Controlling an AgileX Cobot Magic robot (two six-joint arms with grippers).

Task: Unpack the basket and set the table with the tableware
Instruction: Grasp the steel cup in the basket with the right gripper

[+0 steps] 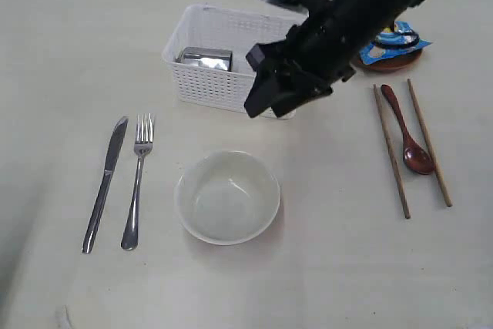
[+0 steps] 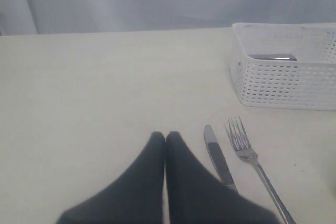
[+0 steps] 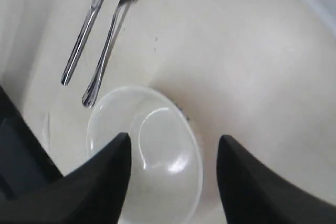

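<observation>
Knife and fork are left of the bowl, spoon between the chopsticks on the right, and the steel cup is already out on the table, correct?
Not quite: the steel cup lies inside the basket, not on the table, as the exterior view shows. The knife, fork, bowl, spoon and chopsticks are placed as you say.

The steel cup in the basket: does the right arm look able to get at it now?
Probably yes. The right pincer is open and empty near the basket, and nothing covers the steel cup.

The table [image 1: 62, 52] bears a basket [image 1: 206, 84], bowl [image 1: 227, 196], knife [image 1: 105, 182], fork [image 1: 136, 186], spoon [image 1: 408, 135], chopsticks [image 1: 391, 152] and plate [image 1: 391, 65]
</observation>
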